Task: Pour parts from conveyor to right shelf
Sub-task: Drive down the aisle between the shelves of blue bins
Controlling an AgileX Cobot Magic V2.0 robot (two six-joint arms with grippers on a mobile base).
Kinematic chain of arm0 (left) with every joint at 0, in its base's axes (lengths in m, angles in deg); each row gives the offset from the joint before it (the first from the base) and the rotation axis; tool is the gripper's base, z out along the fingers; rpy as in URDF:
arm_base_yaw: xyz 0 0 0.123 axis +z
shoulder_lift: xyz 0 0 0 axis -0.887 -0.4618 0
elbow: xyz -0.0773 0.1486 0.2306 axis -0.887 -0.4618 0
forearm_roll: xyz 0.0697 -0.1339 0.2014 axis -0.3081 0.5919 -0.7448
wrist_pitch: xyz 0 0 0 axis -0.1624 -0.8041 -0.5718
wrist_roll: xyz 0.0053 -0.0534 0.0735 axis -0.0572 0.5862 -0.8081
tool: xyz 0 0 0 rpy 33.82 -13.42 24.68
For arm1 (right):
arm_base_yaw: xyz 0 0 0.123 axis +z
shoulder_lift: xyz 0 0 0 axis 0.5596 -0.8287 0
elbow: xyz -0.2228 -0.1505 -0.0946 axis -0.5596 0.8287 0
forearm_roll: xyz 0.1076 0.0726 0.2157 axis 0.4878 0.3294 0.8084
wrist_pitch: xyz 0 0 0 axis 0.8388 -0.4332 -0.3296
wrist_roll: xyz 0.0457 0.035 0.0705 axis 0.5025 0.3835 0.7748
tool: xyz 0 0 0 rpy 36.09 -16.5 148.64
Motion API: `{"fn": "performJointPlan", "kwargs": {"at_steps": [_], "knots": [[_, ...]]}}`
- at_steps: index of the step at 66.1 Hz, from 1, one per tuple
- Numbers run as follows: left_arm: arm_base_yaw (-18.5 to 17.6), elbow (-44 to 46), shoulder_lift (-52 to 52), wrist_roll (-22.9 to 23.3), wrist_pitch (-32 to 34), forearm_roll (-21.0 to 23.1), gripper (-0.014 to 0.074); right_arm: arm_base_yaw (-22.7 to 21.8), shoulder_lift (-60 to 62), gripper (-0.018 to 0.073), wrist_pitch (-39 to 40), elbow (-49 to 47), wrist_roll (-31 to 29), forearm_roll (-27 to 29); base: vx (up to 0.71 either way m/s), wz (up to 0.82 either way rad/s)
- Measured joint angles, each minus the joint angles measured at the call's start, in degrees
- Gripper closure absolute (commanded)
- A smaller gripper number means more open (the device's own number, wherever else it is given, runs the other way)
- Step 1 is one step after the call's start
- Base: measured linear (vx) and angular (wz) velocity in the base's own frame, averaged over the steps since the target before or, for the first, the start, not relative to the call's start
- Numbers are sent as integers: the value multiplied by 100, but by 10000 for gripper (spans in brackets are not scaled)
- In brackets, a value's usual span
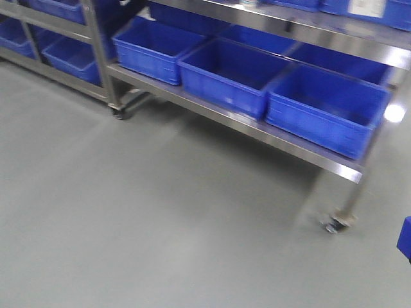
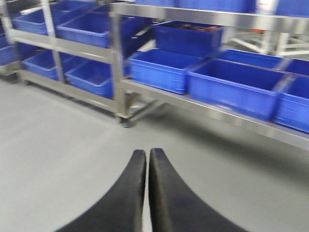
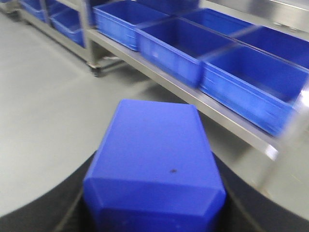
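Note:
A bright blue plastic part [image 3: 154, 159] fills the lower middle of the right wrist view, and my right gripper [image 3: 153, 191] is shut on it, with black fingers [image 3: 48, 205] on both sides. A sliver of the part [image 1: 406, 239] shows at the front view's right edge. My left gripper [image 2: 147, 153] hangs over the grey floor, shut with nothing between its fingers. The conveyor is out of view. Ahead stands a steel rack [image 1: 244, 125] with deep blue bins [image 1: 327, 109]. No white rollers show on it, so I cannot tell whether it is the right shelf.
The rack stands on castors [image 1: 334, 224] with a steel front rail [image 3: 217, 113]. A second rack of blue bins [image 2: 63, 89] stands to its left, with a castor [image 2: 125, 122] where they meet. Glossy grey floor [image 1: 160, 224] lies between me and the racks. All views are motion-blurred.

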Motion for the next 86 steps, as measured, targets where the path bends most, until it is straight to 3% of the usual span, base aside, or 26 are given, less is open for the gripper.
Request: {"fn": "performJointPlan", "kwargs": {"at_steps": [86], "knots": [[0,0,0,0,0,0,603,0,0,564,0,0,0,0,61,58]]}}
